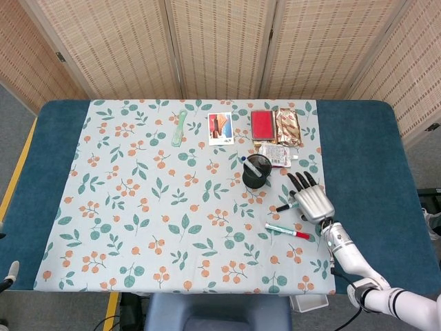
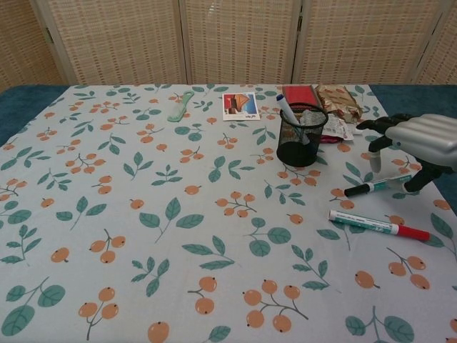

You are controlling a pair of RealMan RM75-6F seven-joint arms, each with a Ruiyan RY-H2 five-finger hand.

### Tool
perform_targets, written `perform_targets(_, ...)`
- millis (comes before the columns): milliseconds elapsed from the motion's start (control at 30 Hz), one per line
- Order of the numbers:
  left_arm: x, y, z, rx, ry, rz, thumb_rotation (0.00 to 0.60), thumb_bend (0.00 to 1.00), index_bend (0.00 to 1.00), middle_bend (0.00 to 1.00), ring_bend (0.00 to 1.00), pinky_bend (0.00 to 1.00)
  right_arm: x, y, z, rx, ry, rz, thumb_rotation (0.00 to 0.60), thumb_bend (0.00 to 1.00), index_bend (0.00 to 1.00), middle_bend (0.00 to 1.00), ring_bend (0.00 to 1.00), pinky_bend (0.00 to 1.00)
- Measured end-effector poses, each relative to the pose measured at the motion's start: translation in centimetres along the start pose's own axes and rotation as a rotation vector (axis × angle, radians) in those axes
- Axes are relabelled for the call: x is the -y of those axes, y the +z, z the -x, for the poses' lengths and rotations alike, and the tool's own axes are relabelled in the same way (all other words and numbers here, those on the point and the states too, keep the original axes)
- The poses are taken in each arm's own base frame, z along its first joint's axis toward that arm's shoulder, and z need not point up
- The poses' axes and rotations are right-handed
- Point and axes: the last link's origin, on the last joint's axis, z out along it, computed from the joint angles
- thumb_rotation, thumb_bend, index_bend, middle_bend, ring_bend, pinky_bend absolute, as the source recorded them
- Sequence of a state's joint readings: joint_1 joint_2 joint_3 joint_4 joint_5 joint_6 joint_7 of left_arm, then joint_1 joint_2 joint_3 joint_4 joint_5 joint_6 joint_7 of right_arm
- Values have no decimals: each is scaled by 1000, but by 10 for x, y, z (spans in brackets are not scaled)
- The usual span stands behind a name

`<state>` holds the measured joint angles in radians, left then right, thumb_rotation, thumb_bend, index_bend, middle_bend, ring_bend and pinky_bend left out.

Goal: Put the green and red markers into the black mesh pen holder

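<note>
The right hand hovers low over the green marker, palm down, fingers spread and slightly curled, holding nothing; whether any fingertip touches the marker cannot be told from either view. The green marker lies flat on the leaf-and-berry tablecloth, black cap toward the black mesh pen holder, which stands upright a little way off toward the screen and already carries a blue-capped pen leaning inside. The red marker lies just nearer the robot, at an angle to the green one and apart from it. To do this pick well, the hand probably needs to settle so thumb and fingers close across the barrel near its middle, not at the cap end, since a thin round barrel may roll or pivot on the cloth, and it should stay clear of the red marker. The left hand shows only as a sliver at the table's near corner, open; whether it is moving cannot be told. Any print on the markers and on the packets and card beyond the holder is too small to read.
</note>
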<state>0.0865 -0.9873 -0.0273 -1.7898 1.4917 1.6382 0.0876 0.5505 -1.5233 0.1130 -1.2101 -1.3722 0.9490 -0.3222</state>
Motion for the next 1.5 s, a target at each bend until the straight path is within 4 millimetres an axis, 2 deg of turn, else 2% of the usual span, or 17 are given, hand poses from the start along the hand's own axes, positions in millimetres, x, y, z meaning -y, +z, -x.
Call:
perform_targets(467, 0, -1, -1, -5, -2, -1, 600, 399, 0, 291, 137, 288, 13, 16, 12, 40, -12, -17, 600, 351, 453, 14, 0, 0)
perform_targets(867, 0, -1, -1, -9, 0, 6, 600, 399, 0, 291, 137, 288, 14, 25, 15, 45, -10, 0, 600, 347, 454, 20, 0, 0)
perform_targets(1200, 1, -3, -3, -29, 2, 7, 600, 399, 0, 291, 143, 288, 12, 29, 16, 26, -31, 18, 600, 327, 616, 99, 0, 0)
perform_targets(1367, 2, -5, -5, -37, -1, 7, 600, 399, 0, 291, 143, 288, 9, 26, 12, 15, -29, 23, 600, 327, 641, 112, 0, 0)
perform_targets(1500, 3, -4, -5, -37, 0, 9, 600, 399, 0, 291, 143, 288, 6, 18, -1, -32, -8, 18, 600, 326, 641, 112, 0, 0)
